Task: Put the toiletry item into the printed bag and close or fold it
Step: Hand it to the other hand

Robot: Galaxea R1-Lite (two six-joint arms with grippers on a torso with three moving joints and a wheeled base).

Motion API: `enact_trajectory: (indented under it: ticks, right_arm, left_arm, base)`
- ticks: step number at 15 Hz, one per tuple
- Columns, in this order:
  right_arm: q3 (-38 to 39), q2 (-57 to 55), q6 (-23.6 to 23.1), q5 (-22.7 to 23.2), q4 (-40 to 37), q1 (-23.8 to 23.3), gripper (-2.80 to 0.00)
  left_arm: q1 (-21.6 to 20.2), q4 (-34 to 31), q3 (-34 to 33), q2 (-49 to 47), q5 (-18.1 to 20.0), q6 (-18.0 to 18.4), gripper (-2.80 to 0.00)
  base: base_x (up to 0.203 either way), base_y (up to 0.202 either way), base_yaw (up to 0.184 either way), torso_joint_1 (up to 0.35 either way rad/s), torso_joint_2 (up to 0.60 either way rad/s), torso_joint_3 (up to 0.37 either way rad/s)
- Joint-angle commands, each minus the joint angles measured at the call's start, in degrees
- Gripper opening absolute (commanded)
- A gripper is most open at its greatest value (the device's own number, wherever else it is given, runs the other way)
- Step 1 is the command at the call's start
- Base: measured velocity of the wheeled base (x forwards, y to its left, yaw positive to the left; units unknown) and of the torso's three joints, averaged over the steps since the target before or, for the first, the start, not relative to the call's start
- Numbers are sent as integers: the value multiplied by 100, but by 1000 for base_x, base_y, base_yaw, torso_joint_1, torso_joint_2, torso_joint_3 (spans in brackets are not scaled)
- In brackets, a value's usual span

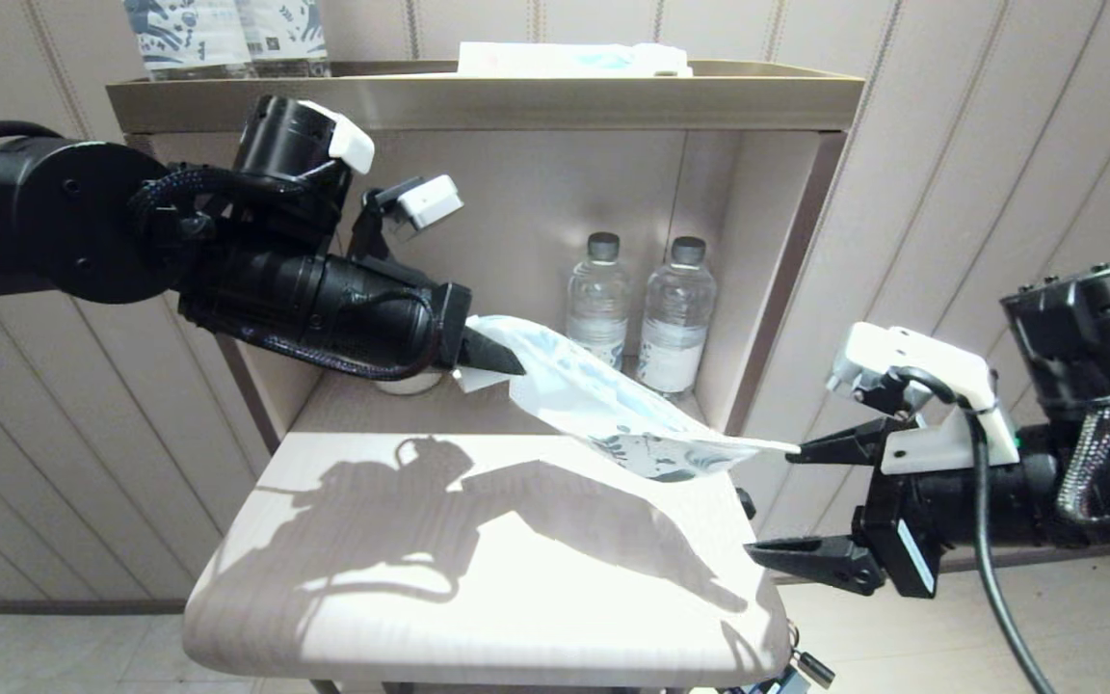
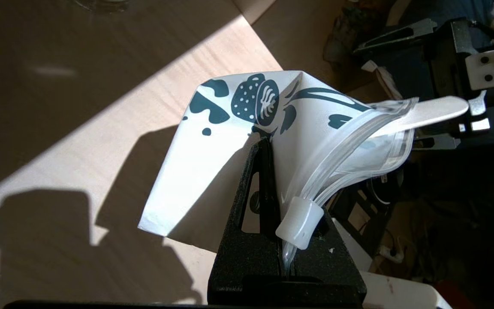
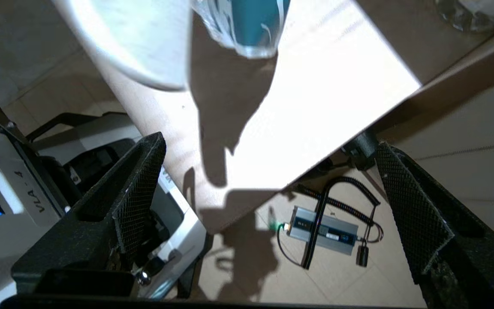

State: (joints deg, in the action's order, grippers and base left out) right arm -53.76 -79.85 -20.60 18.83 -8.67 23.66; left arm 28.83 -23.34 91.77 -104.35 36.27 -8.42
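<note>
My left gripper (image 1: 497,355) is shut on one end of the printed bag (image 1: 603,400) and holds it above the pale wooden table (image 1: 478,578). The bag slopes down towards my right. In the left wrist view the bag (image 2: 212,171) shows its dark teal print, with the zip strip and white slider (image 2: 300,223) beside my left gripper (image 2: 278,189). The toiletry item (image 2: 438,109), a flat white stick, pokes its rounded tip (image 1: 769,445) out of the bag's open mouth. My right gripper (image 1: 769,503) is open just past that tip, off the table's right edge, with nothing in it (image 3: 268,143).
Two clear water bottles (image 1: 639,308) stand at the back of the shelf niche, and a white cup (image 1: 410,384) sits behind my left gripper. Blue-printed bottles (image 1: 227,34) and a pale flat packet (image 1: 574,60) rest on the shelf top. A grey power box (image 3: 324,229) lies on the floor.
</note>
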Motion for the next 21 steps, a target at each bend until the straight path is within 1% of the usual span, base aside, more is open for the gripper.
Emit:
enact_trajectory:
  ticks: [1,3,5,6,8,9,10,11,12,13,14,17,18,21]
  right_arm:
    - [164,25,63,24,229,51,0]
    - [145,22,153,106,235,139,0]
    - [121,-5,161,174,298,130,0]
    - [132,-22,165,186,387,119,0]
    - [164,0,179,244,555,91,0]
    - [164,26,186,358,568,69,0]
    - [131,23,188,487,569,60,0]
    - [102,30,188,507,569,60,0]
    - [41,29,188,507,569,53,0]
    - [24,31,188,507,569,41,0]
    - [24,31,188,507,569,29,0]
    - [26,31,188,507,569,-16,0]
    - [24,31,188,507,569,-54,0]
    - [16,-13,179,507,577,-63,0]
  left_arm:
    - [0,-3,-151,-9,21,3,-280]
    - [-9,12,-321,-74,21,15,-280]
    - [-20,55,-715,-116,7,30,-280]
    - [-34,175,-984,-130,10,40,-280]
    - [-42,600,-1570,-265,0,134,-280]
    - [-43,892,-1869,-335,-5,205,-280]
    - [-46,1125,-2113,-401,-15,253,-280]
    - [-52,1265,-2272,-469,-58,283,-280]
    - [-98,1293,-2374,-489,-177,303,-280]
    - [-152,1332,-2473,-476,-205,357,-280]
    - [-214,1486,-2569,-422,-161,437,-280]
    - [-229,2056,-2875,-129,-146,445,-280]
    - [-229,2148,-2864,-60,-143,431,-280]
    - [-224,2150,-2659,45,-137,408,-280]
  base:
    - [0,0,0,0,0,0]
    - [0,0,0,0,0,0]
    - [0,0,0,0,0,0]
    - [0,0,0,0,0,0]
    - [0,0,0,0,0,0]
    - [0,0,0,0,0,0]
    - [0,0,0,0,0,0]
    - [0,0,0,0,0,0]
    - [0,0,0,0,0,0]
    - [0,0,0,0,0,0]
    - [0,0,0,0,0,0]
    - [0,0,0,0,0,0]
    - [0,0,0,0,0,0]
    - [0,0,0,0,0,0]
